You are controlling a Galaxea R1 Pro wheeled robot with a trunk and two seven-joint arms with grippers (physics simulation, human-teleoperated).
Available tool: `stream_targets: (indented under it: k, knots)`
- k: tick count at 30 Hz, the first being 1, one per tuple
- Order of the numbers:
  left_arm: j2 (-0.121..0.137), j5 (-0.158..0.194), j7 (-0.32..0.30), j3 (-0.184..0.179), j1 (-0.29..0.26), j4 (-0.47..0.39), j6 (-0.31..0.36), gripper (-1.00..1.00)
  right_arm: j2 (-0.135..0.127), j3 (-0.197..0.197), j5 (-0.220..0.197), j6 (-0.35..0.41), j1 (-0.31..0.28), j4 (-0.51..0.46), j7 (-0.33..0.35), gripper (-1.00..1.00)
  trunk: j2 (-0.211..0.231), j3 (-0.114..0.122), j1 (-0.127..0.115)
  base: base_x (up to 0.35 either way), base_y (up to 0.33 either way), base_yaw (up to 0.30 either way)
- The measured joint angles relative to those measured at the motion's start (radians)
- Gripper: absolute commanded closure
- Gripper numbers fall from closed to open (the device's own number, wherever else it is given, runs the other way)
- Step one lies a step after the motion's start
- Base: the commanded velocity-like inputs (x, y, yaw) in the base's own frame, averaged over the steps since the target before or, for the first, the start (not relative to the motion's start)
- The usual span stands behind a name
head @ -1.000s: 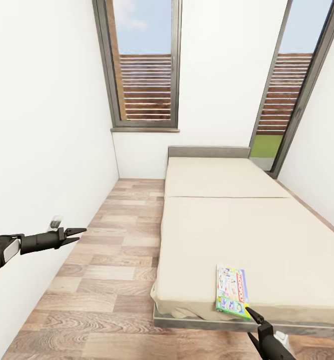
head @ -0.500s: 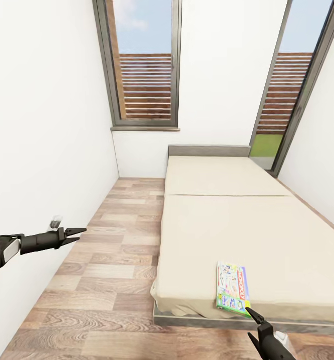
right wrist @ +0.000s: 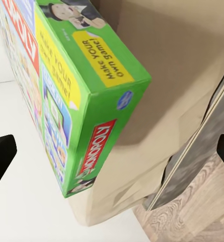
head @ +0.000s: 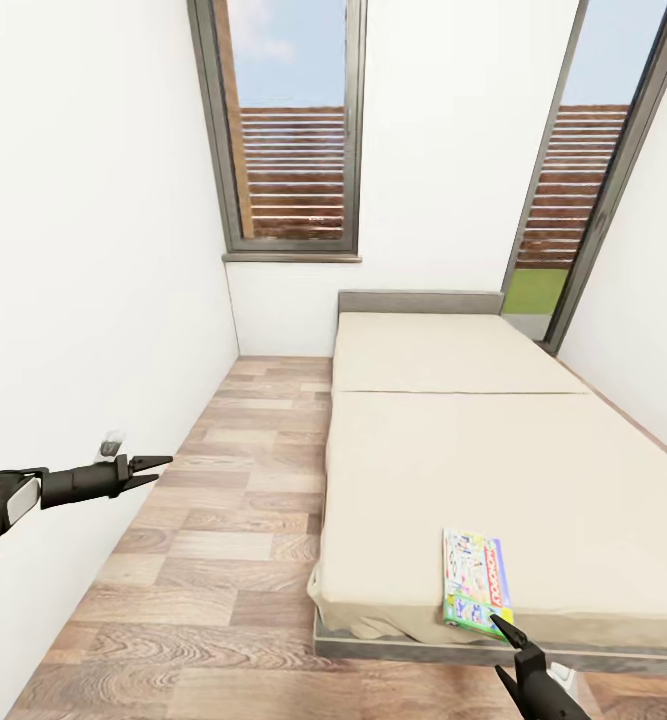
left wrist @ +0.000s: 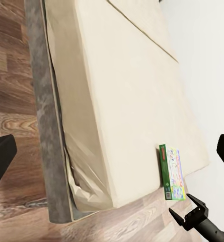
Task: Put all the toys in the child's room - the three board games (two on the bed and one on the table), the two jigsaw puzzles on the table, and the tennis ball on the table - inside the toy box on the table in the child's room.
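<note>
The green-and-white Monopoly box (head: 476,579) lay flat on the bed (head: 533,470), close to the foot edge of the mattress and nearer to its left corner than to its right one. Its short end stuck out a little past that edge, with no mattress left in front of it.

The right gripper (head: 505,630) was just in front of this short end, with its tips at the near corner of the box. In the left wrist view its jaws stood apart, like a small fork, and nothing was between them. I could not tell if a tip already touched the cardboard. The left gripper (head: 151,466) hung over the wood floor (head: 213,560), well apart from the bed, its fingers slightly apart and holding nothing.

The box seemed to be stiff cardboard, light, with a smooth printed surface that was probably a little slippery. It was thin, so the best hold was likely across its thickness at the short end beside the foot edge. The mattress looked soft, so pressing down would probably sink the box rather than help.
</note>
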Motion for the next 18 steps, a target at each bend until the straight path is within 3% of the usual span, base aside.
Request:
stream_targets:
  k: [7,18]
  knots:
    - [0.001,0.0,0.0,0.0,0.0,0.0,0.0,-1.0,0.0,0.0,0.0,0.0,0.0,0.0,0.0,-1.0,0.0,0.0,0.0,0.013,0.007,0.0]
    - [0.0,0.0,0.0,0.0,0.0,0.0,0.0,-1.0,0.0,0.0,0.0,0.0,0.0,0.0,0.0,-1.0,0.0,0.0,0.0,0.109,0.047,0.0]
